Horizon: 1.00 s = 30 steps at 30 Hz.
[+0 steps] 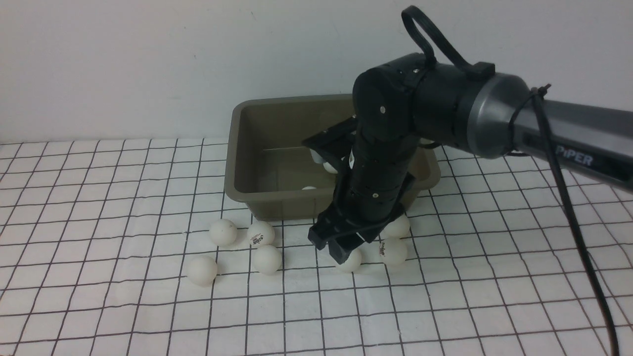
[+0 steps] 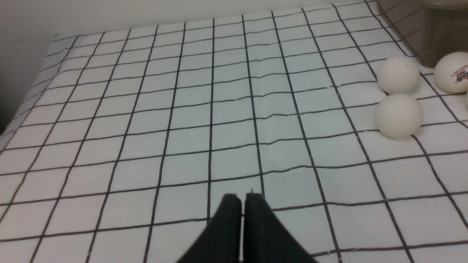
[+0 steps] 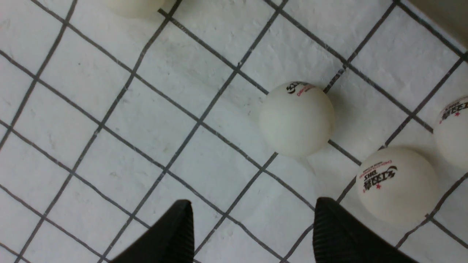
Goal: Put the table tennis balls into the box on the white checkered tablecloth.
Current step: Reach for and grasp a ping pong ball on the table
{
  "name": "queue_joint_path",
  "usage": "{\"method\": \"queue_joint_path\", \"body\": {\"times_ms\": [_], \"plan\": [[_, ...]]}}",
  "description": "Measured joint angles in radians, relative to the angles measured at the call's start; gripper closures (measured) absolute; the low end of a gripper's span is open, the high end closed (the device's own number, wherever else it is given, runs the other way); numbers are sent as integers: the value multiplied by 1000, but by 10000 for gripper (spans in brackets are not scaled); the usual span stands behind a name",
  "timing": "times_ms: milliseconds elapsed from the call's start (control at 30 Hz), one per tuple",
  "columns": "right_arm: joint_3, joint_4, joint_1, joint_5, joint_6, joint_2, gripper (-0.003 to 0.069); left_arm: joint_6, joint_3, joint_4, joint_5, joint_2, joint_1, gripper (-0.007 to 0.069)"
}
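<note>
Wrist bent down, right end effector [image 3: 253, 208] hangs spread over balls [image 3: 297, 118], left end effector [image 2: 243, 198] pressed together.

Bare tablecloth [image 1: 99, 296] spreads left of the balls [image 1: 267, 259]; the box [image 1: 277, 210] wall hems them in behind.

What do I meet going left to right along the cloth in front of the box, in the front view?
On the cloth: nearest plain ball → plain ball further back → left logo ball → right pincer, open → right logo ball.
</note>
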Motion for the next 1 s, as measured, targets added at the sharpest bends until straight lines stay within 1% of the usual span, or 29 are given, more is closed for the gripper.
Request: {"method": "queue_joint_path", "body": {"times_ms": [200,300,433,1000], "plan": [[0,-2,0,-80,-19,49,258,0,0,0,0,0,0,629],[0,-32,0,-113,-21,76,258,0,0,0,0,0,0,629],[0,-72,0,-134,-21,86,258,0,0,0,0,0,0,629],[0,-79,0,-172,-21,148,258,0,0,0,0,0,0,629]]}}
